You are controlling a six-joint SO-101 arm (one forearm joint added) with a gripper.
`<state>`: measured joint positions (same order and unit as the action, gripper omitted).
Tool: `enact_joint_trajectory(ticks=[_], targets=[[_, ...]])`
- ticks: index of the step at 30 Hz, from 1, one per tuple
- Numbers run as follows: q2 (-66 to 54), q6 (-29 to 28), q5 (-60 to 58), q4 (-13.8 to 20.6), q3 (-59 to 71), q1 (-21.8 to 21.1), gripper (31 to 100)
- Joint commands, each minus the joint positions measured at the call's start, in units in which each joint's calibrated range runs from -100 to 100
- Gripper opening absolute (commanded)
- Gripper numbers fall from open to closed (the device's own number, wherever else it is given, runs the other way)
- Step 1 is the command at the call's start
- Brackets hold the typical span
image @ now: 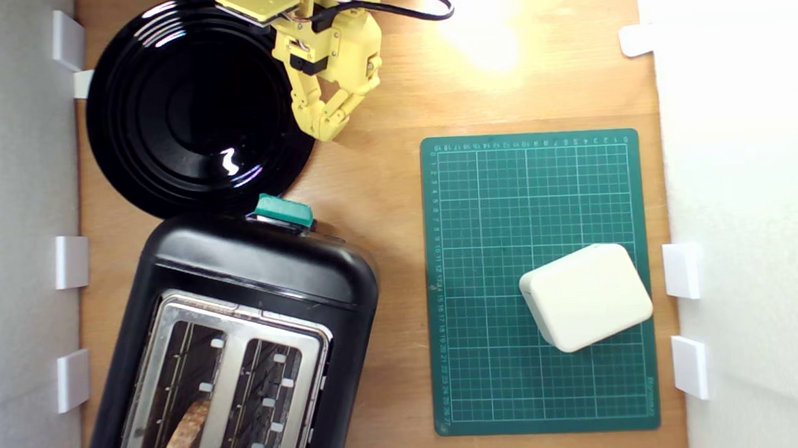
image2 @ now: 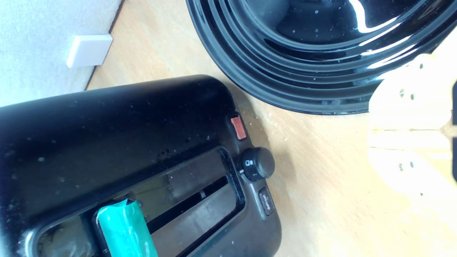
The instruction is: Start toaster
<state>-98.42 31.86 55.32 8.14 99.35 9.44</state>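
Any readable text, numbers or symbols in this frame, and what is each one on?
Cutting mat: ruler numbers along its edges, too small to read reliably; corner brand mark blurred.
Toaster lower button: a word, too blurred to read.
Toaster dial: small white symbol, no words.
Red button: blank.

Walled benchtop test rig (cutting mat (image: 538, 281))

On the worktop (image: 384, 204), the toaster (image: 252, 286) sat at the exterior view's lower left, its lever knob (image: 283, 210) at the end facing the plate (image: 187, 98). The plate lay just behind it, at the upper left. The pincer (image: 326, 129) hung over the plate's right rim. A cutting mat (image: 482, 247) lay to the right, with a small rounded box (image: 586, 296) on it. A slice of bread (image: 181, 437) stood in the toaster's left slot.
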Motion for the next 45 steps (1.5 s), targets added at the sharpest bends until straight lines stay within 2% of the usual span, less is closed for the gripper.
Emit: enact_joint_trajectory(ticks=[1, 5, 10, 26, 32, 39, 45], targets=[[-0.9, 0.2, 0.5, 1.0, 0.4, 1.0, 31.4], [-0.3, 0.7, 0.4, 1.2, 0.0, 1.4, 31.4], [1.8, 5.1, 0.4, 1.0, -2.0, 2.7, 31.4], [21.1, 12.4, 0.1, 1.1, -29.3, 3.8, 31.4], [30.9, 12.9, -1.1, 0.9, -42.4, 3.7, 31.4], [45.1, 12.6, -8.0, 1.1, -55.2, 3.8, 31.4], [52.4, 12.5, -8.4, 1.1, -64.6, 3.7, 31.4]])
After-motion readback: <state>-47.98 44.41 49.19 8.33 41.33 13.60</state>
